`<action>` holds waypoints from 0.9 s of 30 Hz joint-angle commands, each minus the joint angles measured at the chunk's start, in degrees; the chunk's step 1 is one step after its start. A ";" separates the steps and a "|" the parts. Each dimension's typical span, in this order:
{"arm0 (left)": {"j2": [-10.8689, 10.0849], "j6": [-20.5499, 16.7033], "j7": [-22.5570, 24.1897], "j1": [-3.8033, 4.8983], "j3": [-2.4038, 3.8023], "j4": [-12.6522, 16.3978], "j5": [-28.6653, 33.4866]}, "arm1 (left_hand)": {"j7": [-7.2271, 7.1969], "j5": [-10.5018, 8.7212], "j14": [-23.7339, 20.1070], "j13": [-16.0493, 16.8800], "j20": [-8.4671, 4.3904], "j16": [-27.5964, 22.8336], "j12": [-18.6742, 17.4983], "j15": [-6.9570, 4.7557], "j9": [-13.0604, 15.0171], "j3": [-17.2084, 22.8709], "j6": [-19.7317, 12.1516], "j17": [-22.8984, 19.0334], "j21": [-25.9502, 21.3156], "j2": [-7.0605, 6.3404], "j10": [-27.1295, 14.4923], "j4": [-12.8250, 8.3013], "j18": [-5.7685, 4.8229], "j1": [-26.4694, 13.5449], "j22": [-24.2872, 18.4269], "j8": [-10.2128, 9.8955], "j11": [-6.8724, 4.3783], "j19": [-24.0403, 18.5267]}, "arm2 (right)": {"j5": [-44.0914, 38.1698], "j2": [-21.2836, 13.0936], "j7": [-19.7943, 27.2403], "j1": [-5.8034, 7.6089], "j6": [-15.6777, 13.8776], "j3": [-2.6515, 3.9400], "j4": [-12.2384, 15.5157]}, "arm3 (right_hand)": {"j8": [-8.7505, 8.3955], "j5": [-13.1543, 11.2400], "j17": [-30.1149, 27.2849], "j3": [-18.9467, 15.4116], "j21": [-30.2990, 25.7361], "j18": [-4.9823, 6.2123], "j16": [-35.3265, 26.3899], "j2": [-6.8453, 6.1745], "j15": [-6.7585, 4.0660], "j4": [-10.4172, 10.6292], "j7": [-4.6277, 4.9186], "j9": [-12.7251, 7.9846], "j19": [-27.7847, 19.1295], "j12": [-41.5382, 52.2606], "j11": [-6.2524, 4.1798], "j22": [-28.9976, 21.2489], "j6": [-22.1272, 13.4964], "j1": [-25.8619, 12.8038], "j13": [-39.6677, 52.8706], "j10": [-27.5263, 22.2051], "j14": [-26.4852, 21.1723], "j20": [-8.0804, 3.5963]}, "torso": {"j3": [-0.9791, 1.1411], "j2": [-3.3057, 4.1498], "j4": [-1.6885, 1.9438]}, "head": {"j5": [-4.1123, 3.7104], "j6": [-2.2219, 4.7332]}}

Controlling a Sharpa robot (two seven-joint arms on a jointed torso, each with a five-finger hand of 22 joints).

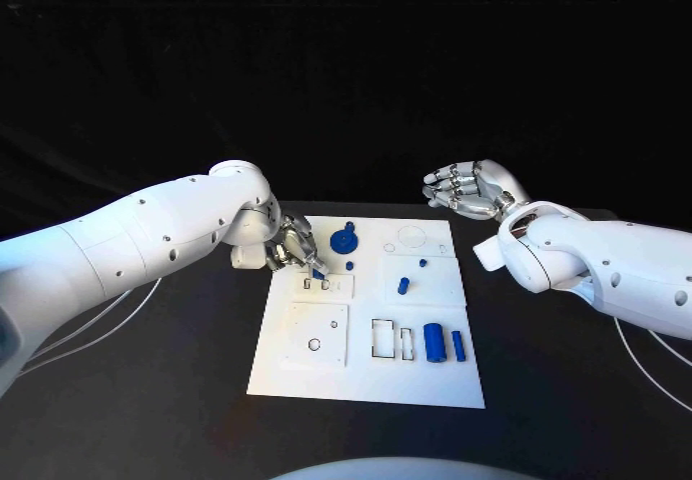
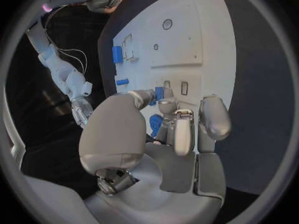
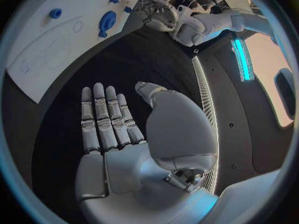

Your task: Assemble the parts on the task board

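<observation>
The white task board (image 1: 289,375) lies mid-table. My left hand (image 1: 293,243) hovers over its far left part and pinches a small blue part (image 2: 159,92) between thumb and a finger, just above two small slots (image 1: 326,284). A round blue part (image 1: 346,240) sits beside that hand, also seen as the round blue part (image 3: 107,21) from the right wrist. More blue parts lie on the board: a small one (image 1: 405,285), a cylinder (image 1: 434,342) and a bar (image 1: 459,345). My right hand (image 1: 469,188) hangs off the board's far right corner, fingers partly curled, holding nothing.
A square plate with a round hole (image 1: 317,335) and an empty rectangular recess (image 1: 387,338) take up the board's near half. Black table (image 1: 159,400) surrounds the board. White cables (image 1: 101,310) trail under my left arm.
</observation>
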 commanded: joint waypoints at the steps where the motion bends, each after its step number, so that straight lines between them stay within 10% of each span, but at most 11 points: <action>1: 1.12 1.29 -0.38 0.13 -0.31 -0.96 1.61 | 0.05 -0.35 5.49 0.71 0.12 0.28 0.39 0.31 -0.01 10.59 0.30 12.97 0.03 0.92 0.51 -10.76 0.09 -0.10 0.33 -0.22 0.15 0.01 | 1.16 0.31 3.58 0.28 1.42 0.00 0.11 | -0.46 0.30 -0.89 -0.05 -0.81 0.27 -1.05 0.67 0.39 -0.59 3.73 -0.50 0.54 -0.67 0.05 -0.95 0.38 -0.09 -1.36 0.55 0.24 0.27 | -0.08 0.12 -0.02 | -0.03 0.05; 10: 3.24 -0.10 -0.34 0.11 -1.75 -2.16 1.35 | -0.27 0.31 5.51 2.58 0.01 0.30 1.64 0.10 -0.06 11.23 1.06 13.04 0.52 1.22 1.67 -11.45 -0.03 -1.03 1.14 0.05 -0.13 0.40 | 0.98 1.22 5.01 0.93 0.94 0.01 0.56 | -1.27 0.41 -2.84 -0.20 -2.40 0.17 -3.47 1.01 0.82 -1.43 3.96 -1.53 1.44 -2.14 0.41 -2.92 0.44 -0.23 -4.04 0.19 -0.12 0.42 | -0.09 0.16 -0.06 | -0.05 -0.01; 27: 4.20 0.19 -0.13 0.04 -2.02 -2.07 -2.80 | -0.73 1.46 5.67 5.02 -0.24 0.53 3.08 -0.25 -0.12 12.59 2.28 13.63 1.17 0.92 3.35 -12.90 -0.23 -2.76 2.19 0.51 -0.56 0.91 | 0.81 1.99 5.87 1.22 0.75 0.01 0.85 | -2.62 0.55 -4.64 -0.71 -4.25 -0.09 -6.18 1.25 1.48 -2.15 4.54 -2.64 1.10 -4.09 1.04 -4.94 -0.10 -0.69 -6.49 -0.70 -1.18 0.68 | -0.15 0.19 0.01 | 0.03 -0.40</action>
